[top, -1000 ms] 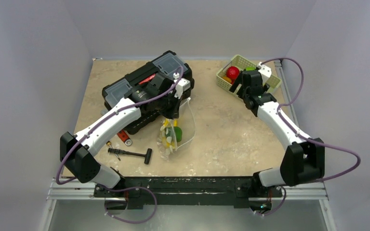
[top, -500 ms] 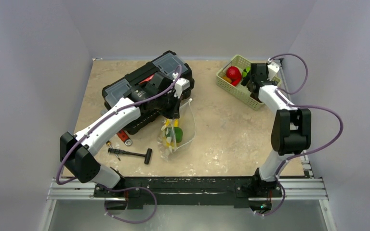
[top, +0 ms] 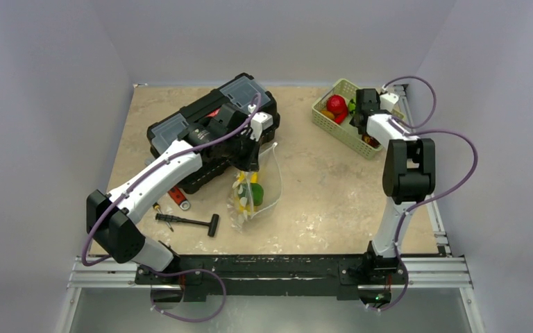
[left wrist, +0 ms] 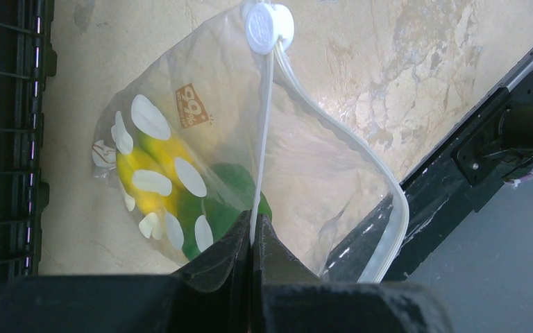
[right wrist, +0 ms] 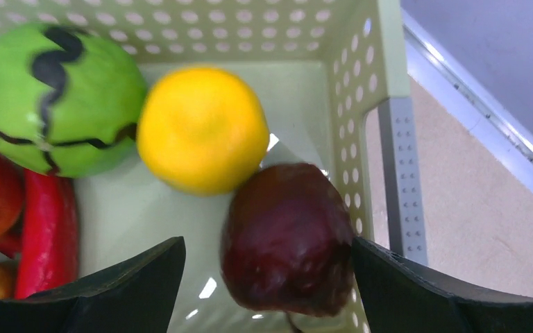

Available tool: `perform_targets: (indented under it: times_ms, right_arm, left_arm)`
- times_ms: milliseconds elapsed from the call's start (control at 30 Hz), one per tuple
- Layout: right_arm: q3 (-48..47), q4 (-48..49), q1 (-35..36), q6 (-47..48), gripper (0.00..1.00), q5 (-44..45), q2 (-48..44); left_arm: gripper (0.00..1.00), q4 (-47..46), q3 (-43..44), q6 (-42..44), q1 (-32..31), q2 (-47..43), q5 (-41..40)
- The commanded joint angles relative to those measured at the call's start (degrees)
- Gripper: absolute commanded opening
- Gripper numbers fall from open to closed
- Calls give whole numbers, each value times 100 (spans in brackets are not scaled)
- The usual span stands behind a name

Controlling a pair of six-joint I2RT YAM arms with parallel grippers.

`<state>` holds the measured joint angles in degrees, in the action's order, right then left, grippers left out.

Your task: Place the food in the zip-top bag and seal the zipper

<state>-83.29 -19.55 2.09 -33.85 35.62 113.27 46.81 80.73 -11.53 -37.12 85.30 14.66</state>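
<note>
The bag (left wrist: pixel 180 118) hangs next to the black toolbox (top: pixel 201 128), with its bottom down by the table (top: pixel 319 201). A yellow piece of food (left wrist: pixel 146 163) and a green piece (left wrist: pixel 225 184) are already inside it. The zipper (left wrist: pixel 262 139) is not shut. One side of the strip runs straight and the other side bows out, so the mouth gapes open. The left hand (left wrist: pixel 252 229) is pinched tight on the zipper and holds the bag up. None of this has changed in the last second.

The rest of the food is well apart from the bag, in the basket (right wrist: pixel 364 76) at the back right of the table. The right arm is what has changed. A second ago its elbow stuck out to the side. Now the arm is folded up tall, and the right hand (right wrist: pixel 267 267) has gone down into the basket. Its two fingers are spread wide, one on each side of a dark red fruit (right wrist: pixel 288 222), and they are not squeezing it yet. A yellow fruit (right wrist: pixel 205 128) touches the dark red fruit, and a green striped ball (right wrist: pixel 55 97) sits beside the yellow one.

I think the dark red fruit gets grabbed next. It still has to go across to the open bag, so zipping up must wait.
</note>
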Motion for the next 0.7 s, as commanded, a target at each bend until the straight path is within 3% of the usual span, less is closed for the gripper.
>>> perform_targets:
  times_ms: [0, 333, 667]
  right_arm:
    - [132, -328, 21, -217, 87, -138, 194]
    - [96, -135, 23, 65, 76, -291, 111]
    - [56, 28, 50, 324, 35, -508, -69]
  left_arm:
    - [0, -116, 119, -113, 40, 2, 134]
    - [0, -102, 119, -104, 55, 4, 110]
    - [0, 3, 173, -26, 53, 256, -92]
